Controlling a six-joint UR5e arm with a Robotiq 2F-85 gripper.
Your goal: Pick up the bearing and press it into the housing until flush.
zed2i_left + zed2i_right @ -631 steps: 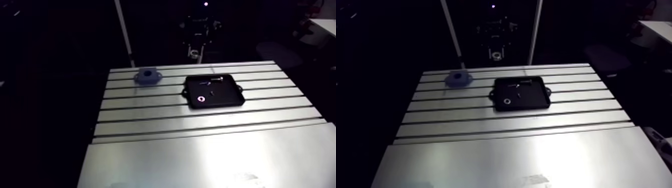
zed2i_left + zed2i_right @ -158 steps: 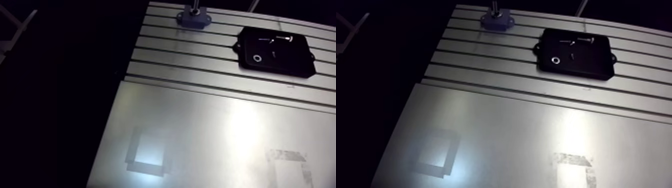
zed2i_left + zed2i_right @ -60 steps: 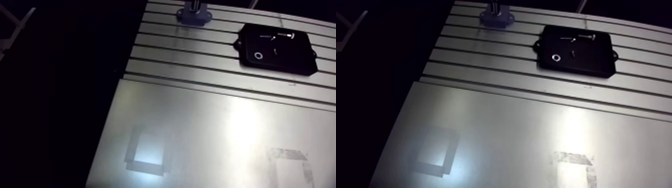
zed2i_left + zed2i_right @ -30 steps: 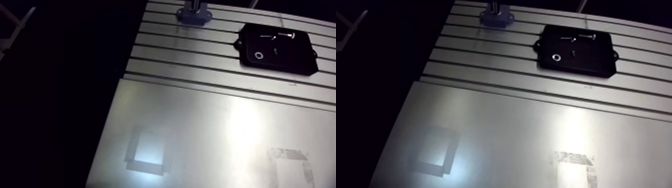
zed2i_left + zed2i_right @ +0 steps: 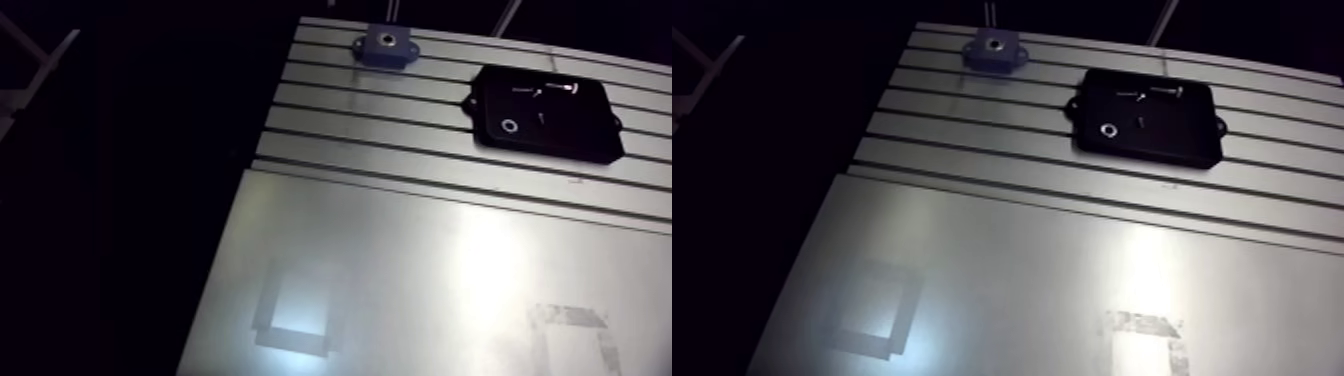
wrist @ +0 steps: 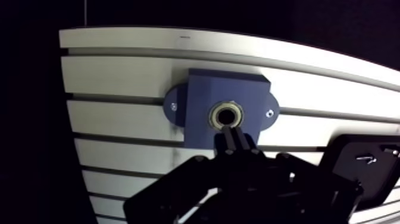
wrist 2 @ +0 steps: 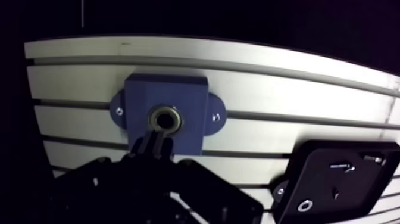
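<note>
Blue housing [image 6: 199,89] holds the bearing [image 6: 217,114] in its bore; the gripper [image 6: 233,137], closed and empty, hovers over it, probably to press.

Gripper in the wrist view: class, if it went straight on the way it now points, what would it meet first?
Probably the metal ring in the bore of the blue housing, just ahead of the gripper and its shut fingers. How wide the gap between them is cannot be told.

Blue housing [image 6: 199,101] and black tray [image 5: 1182,135] standing out against silver.
The table [image 5: 400,250] is gleaming silver, striped by dark slots; a silvery bearing [image 6: 216,113] is glinting in the blue housing.
</note>
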